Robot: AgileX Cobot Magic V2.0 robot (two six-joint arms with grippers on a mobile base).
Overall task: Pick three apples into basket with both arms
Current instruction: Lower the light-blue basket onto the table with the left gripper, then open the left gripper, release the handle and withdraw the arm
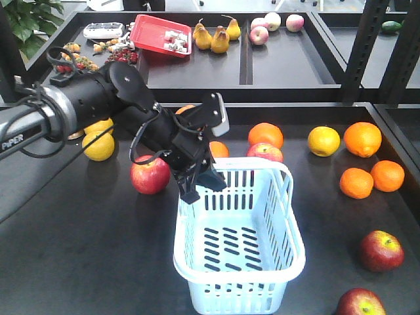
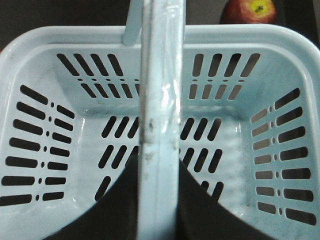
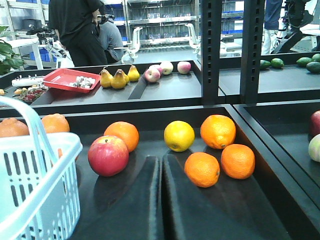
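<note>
The pale blue basket [image 1: 296, 251] stands mid-table with nothing inside it. My left gripper [image 1: 195, 186] is at its back-left corner, shut on the basket handle [image 2: 159, 90], which runs up between the black fingers [image 2: 117, 210]. Apples lie around: one left of the basket [image 1: 149, 174], one behind it [image 1: 265, 152], two at the front right [image 1: 380, 251] [image 1: 359, 303]. My right gripper [image 3: 161, 162] is shut on nothing, low over the table. It points between a red apple [image 3: 108, 155] and an orange [image 3: 201, 169], with the basket [image 3: 35, 170] to its left.
Oranges [image 1: 361, 139] and yellow citrus [image 1: 323, 140] lie at the right and back of the table. More yellow citrus [image 1: 98, 146] lies under my left arm. The rear shelf holds a red tray [image 1: 160, 34], pears [image 1: 211, 37] and apples [image 1: 274, 26]. Black uprights [image 1: 363, 49] stand at the right.
</note>
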